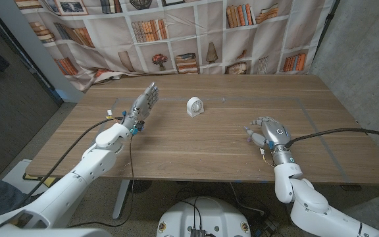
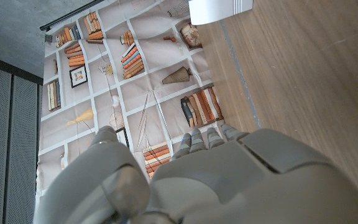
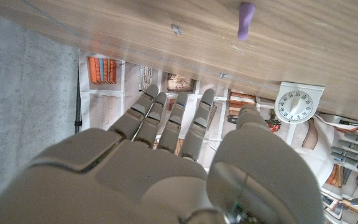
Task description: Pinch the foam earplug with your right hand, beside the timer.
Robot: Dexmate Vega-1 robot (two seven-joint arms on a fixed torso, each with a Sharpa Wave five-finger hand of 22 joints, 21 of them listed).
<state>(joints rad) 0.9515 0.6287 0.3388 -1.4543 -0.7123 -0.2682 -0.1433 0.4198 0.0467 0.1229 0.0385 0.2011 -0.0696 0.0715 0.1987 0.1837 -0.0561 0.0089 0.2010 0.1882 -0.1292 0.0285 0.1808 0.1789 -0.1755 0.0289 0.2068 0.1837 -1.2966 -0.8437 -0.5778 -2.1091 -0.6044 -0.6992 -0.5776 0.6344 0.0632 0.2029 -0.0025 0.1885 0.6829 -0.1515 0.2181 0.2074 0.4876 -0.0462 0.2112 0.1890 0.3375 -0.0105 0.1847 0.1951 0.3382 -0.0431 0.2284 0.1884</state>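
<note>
A small purple foam earplug (image 3: 246, 20) lies on the wooden table (image 1: 196, 145), seen in the right wrist view ahead of the robot's right hand (image 1: 268, 133) and apart from its fingertips (image 3: 150, 93). The white dial timer (image 1: 194, 106) stands upright near the table's middle, w/ the plug close by the right hand's thumb; in the head view the plug is too small to pick out for sure.

Handling, as a judgement: the plug looks very light and soft, prob. squashy under pressure and quick to roll or skid if nudged from one side. It lies on its side, so the best hold is likely across its short width, at mid-length, thumb vs. one finger, light squeeze only. A hard pinch would just flatten it; a glancing touch could flick it away.

The right hand holds nothing. Its fingers are loosely extended and slightly apart, thumb (image 3: 247, 121) set off to one side, w/ a gap wide enough for a small item. It sits over the table's right part, touching neither plug nor timer.

The left hand (image 1: 143, 105) is raised over the table's left part, fingers straight and close together, also empty, well apart from the timer.
</note>
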